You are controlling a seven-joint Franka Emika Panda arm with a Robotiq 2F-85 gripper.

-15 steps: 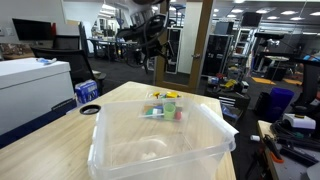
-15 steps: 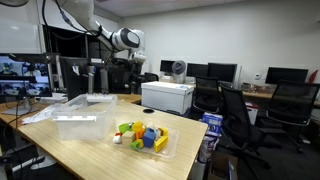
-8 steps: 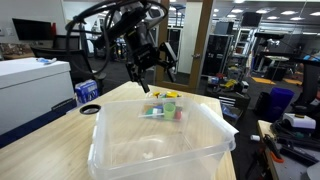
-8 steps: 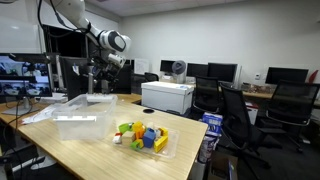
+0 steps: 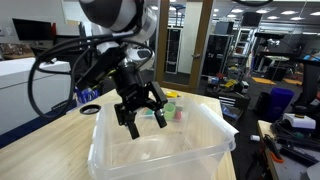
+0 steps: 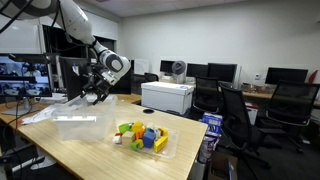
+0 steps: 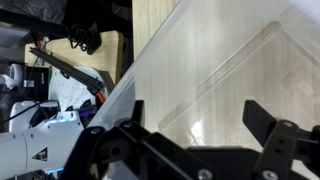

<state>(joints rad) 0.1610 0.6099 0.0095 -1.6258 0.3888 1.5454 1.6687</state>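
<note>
Clear plastic bin (image 5: 215, 128) fills the foreground in an exterior view, sitting on the wooden table (image 5: 55, 138). The gripper (image 5: 147, 124) hangs over its open top, jaws spread wide and nothing between them. Behind it lies a shallow tray of coloured blocks (image 5: 168, 104) (partly hidden by the arm).

From another side, in an exterior view, the gripper (image 6: 94, 96) sits just above the bin (image 6: 85, 124), toward its far end. The tray of coloured blocks (image 6: 146, 136) is right beside the bin, nearer the camera.

In the wrist view the two fingers (image 7: 268, 124) frame the bin (image 7: 235, 65), whose bare floor lies directly below. I can make out nothing lying in it.

By my reading the step in hand is an approach over the bin. Going lower would call for keeping both fingers inside the walls and clear of the rim.
</note>
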